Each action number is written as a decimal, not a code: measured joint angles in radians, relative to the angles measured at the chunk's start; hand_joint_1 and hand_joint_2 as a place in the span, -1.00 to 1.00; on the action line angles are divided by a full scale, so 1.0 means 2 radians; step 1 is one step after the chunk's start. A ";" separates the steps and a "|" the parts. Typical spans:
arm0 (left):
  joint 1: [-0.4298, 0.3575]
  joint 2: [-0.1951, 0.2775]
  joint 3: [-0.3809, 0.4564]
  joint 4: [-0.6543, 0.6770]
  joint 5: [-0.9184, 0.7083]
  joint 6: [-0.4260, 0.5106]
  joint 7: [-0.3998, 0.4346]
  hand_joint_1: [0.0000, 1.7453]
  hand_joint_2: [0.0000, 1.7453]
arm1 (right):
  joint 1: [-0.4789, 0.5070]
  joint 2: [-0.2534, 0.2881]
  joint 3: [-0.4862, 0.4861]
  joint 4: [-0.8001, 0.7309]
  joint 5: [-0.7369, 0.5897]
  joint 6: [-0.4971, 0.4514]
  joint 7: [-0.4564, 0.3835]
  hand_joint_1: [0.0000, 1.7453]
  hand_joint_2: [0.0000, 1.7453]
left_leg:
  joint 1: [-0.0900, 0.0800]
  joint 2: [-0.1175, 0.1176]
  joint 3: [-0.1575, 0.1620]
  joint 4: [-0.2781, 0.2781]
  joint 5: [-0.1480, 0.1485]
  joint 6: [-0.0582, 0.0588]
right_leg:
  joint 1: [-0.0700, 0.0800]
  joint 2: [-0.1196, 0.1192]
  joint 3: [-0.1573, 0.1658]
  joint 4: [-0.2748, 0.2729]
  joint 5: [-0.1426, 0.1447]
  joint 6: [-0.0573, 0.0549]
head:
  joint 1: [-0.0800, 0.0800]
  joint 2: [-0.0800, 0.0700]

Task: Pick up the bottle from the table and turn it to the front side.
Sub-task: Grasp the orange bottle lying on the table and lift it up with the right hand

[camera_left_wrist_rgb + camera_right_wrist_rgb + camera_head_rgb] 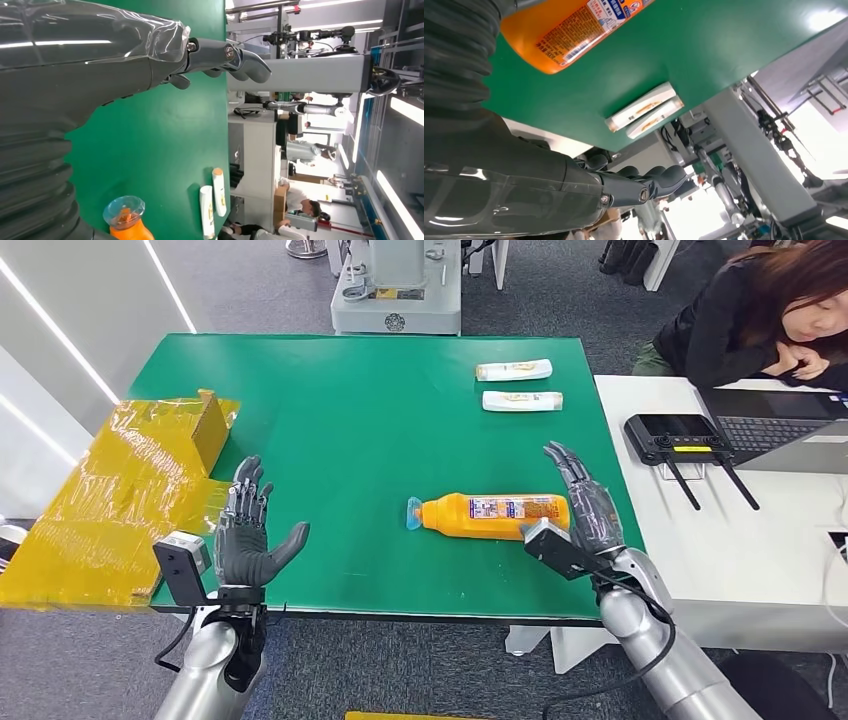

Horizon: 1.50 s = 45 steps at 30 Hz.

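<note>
Green table [350, 440], orange bottle [495, 515] lying capped

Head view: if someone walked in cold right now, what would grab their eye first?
The orange bottle lying on its side near the front of the green table, clear cap pointing toward the robot's left. The right hand is open at the bottle's base end, and the left hand is open over the table's front left corner. Two small white tubes lie side by side farther back, and yellow cardboard lies on the table's left side.
</note>
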<state>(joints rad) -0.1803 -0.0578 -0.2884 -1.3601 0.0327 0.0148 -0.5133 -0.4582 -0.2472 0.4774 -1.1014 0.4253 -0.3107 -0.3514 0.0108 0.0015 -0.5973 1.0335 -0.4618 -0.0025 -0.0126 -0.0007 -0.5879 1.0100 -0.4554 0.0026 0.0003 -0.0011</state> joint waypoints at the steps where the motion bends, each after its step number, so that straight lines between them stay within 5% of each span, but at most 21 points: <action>1: 0.000 0.000 0.000 0.000 0.001 0.000 -0.001 -1.00 1.00 | -0.010 0.000 0.007 0.011 -0.002 0.006 0.001 -1.00 1.00 | 0.000 0.000 0.000 0.000 0.000 0.000 | 0.000 0.000 0.000 0.000 0.000 0.000 | 0.000 0.000; 6: -0.004 0.001 0.000 0.003 0.003 -0.002 -0.003 -1.00 1.00 | -0.085 0.003 0.061 0.078 0.018 0.059 0.040 -1.00 1.00 | 0.000 0.000 0.000 0.000 0.000 0.000 | 0.000 0.000 0.000 0.001 0.000 0.000 | 0.000 0.000; 14: -0.021 0.000 0.000 0.004 -0.004 -0.029 0.021 -1.00 1.00 | -0.208 0.025 0.151 0.192 0.037 0.223 0.116 -1.00 1.00 | 0.000 -0.001 0.000 0.000 0.001 -0.001 | 0.000 -0.001 0.000 0.001 0.000 0.000 | 0.000 0.000; 45: -0.025 0.000 -0.003 0.007 -0.001 -0.041 0.035 -1.00 1.00 | -0.237 0.018 0.239 0.246 0.007 0.266 0.126 -1.00 1.00 | 0.000 0.000 0.000 0.000 0.001 -0.001 | 0.000 0.000 0.000 0.001 0.000 0.000 | 0.000 0.000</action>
<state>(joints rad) -0.2312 -0.0569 -0.2941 -1.3451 0.0301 -0.0676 -0.4432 -0.9323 -0.2116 0.9556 -0.6096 0.4389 0.2204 -0.0997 0.0108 0.0005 -0.5969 1.0337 -0.4600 -0.0042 -0.0126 -0.0015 -0.5885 1.0116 -0.4548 0.0021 0.0004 -0.0011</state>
